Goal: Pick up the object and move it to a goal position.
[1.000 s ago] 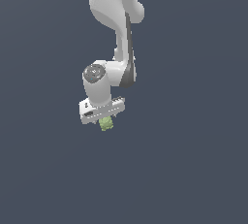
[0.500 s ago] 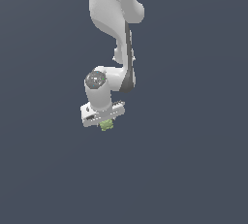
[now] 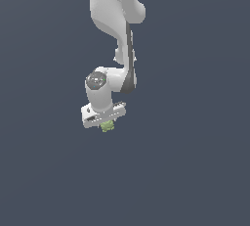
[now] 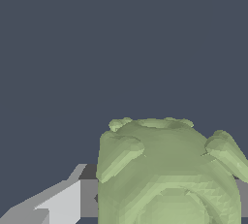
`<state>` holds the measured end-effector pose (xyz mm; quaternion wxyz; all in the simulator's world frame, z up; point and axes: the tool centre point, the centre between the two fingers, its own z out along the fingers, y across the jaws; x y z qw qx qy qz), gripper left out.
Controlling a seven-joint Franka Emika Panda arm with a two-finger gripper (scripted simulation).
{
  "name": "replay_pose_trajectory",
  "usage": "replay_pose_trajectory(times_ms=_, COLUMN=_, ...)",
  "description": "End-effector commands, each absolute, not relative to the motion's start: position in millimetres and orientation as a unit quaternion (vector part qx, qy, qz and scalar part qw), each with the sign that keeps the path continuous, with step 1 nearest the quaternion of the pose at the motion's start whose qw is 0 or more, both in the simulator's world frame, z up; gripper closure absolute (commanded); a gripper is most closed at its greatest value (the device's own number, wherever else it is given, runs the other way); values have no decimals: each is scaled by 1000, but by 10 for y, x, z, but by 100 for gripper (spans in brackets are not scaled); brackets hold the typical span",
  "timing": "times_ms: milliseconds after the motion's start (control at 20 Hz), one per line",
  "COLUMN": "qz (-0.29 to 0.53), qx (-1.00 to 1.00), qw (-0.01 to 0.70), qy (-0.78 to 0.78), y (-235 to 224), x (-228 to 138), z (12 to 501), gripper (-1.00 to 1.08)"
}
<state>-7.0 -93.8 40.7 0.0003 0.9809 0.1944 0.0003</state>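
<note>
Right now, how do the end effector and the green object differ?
Colour: the end effector is white and grey; the object is olive-green. Surface: the end effector is smooth and blocky, the object lumpy and rounded. Size: the end effector's body is much wider than the object, which sticks out below it. Shared: both hang together against the plain dark background, the object between the fingers.

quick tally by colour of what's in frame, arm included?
Olive-green: 1, the object, bumpy, sitting in the gripper
White: 1, the arm, gripper included
Total: 2
</note>
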Motion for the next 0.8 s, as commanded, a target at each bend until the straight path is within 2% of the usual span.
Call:
replay_pose_trajectory(times_ms=0, qz=0, qx=981, qw=0, qy=194, y=-937, x=-71, z=416, gripper=108)
replay_pose_trajectory(times_ms=400, qz=0, qx=981, qw=0, qy=194, y=-955, x=-103, z=674, gripper=108)
replay_pose_trajectory(times_ms=750, qz=0, qx=981, qw=0, qy=195, y=-988, x=-165, z=1204, gripper=108)
